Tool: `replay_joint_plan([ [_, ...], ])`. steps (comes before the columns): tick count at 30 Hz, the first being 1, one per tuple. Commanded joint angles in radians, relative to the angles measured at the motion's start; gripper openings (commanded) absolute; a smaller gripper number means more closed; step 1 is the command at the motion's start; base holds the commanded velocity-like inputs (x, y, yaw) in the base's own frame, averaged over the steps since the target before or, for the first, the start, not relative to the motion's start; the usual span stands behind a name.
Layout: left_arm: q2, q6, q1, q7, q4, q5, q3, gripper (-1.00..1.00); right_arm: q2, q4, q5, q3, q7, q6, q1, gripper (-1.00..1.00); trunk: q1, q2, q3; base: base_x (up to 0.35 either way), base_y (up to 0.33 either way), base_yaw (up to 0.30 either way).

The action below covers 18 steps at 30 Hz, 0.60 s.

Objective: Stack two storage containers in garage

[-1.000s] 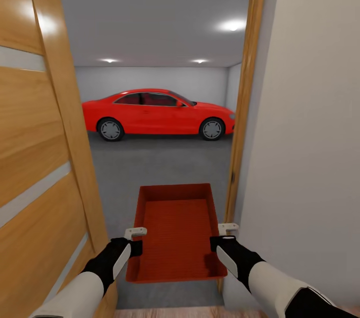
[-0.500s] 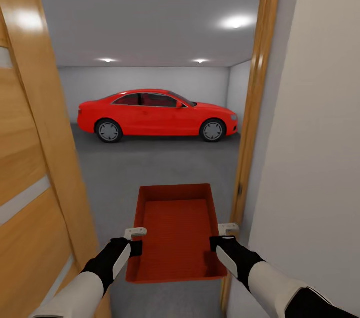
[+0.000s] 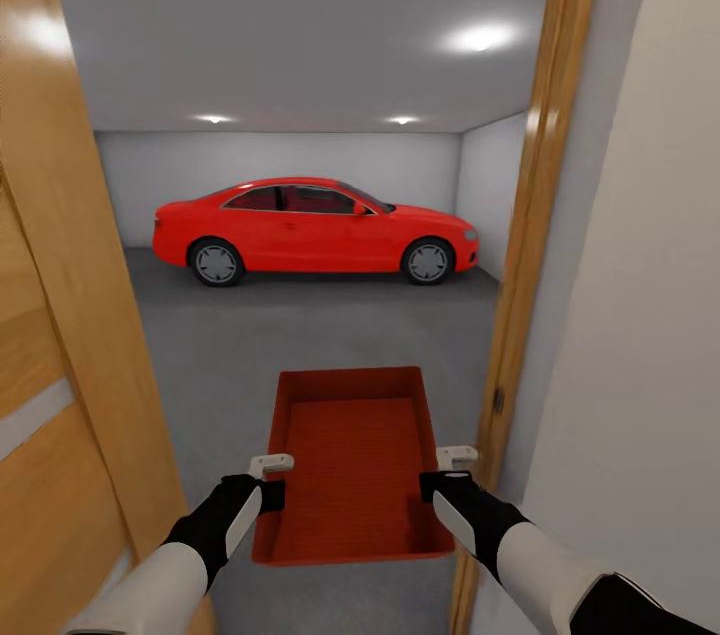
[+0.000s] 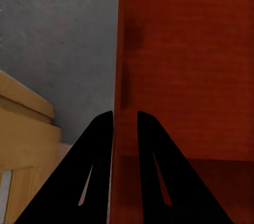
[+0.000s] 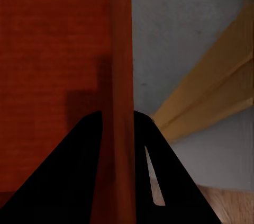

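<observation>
An orange-red open-top storage container [image 3: 350, 460] hangs level between my arms in the doorway, above the garage's dark grey floor [image 3: 300, 335]. My left gripper [image 3: 272, 480] is shut on its left wall near the near corner. My right gripper [image 3: 440, 473] is shut on its right wall. In the left wrist view the left gripper [image 4: 125, 114] has its dark fingers on either side of the container's red wall [image 4: 180, 65]. The right wrist view shows the right gripper [image 5: 119, 113] pinching the container's rim [image 5: 120, 49] the same way.
A wooden door [image 3: 50, 315] stands open close on my left. The wooden door frame [image 3: 535, 245] and a pale wall [image 3: 640, 315] are close on my right. A red car [image 3: 312, 227] is parked across the garage's far end. Light wood flooring [image 5: 211, 203] shows beneath the right gripper.
The camera has moved forward through the doorway: door and frame have slid outward, and the top of the frame has left the view. The container and both grippers keep their place.
</observation>
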Motion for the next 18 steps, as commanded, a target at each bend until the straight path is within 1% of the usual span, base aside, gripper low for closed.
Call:
replay_joint_plan([
  [1,0.024,0.007,0.001,0.037,-0.003,-0.026,-0.008,-1.0,-0.001,-0.001,-0.016,-0.004,-0.009,0.005,-0.001,-1.0,0.001,-0.001,0.0,0.169,0.214,0.0],
  [3,0.024,0.006,0.001,0.037,-0.003,-0.026,-0.008,-1.0,-0.001,-0.001,-0.016,-0.004,-0.009,0.005,-0.001,-1.0,0.001,-0.001,0.0,0.12,0.133,0.0],
  [9,0.024,0.003,0.001,0.037,-0.004,-0.026,-0.008,-1.0,-0.001,-0.001,-0.016,-0.004,-0.009,0.005,-0.001,-1.0,0.001,-0.001,0.0,0.008,0.016,0.0],
  [14,0.024,0.004,0.001,0.037,-0.004,-0.027,-0.008,-1.0,-0.001,-0.001,-0.016,-0.004,-0.009,0.005,-0.001,-1.0,0.001,-0.001,0.0,0.073,0.164,0.0],
  [18,0.024,0.002,0.001,0.037,-0.004,-0.027,-0.008,-1.0,-0.001,-0.001,-0.016,-0.004,-0.009,0.005,-0.001,-1.0,0.001,-0.001,0.0,0.013,0.029,0.0],
])
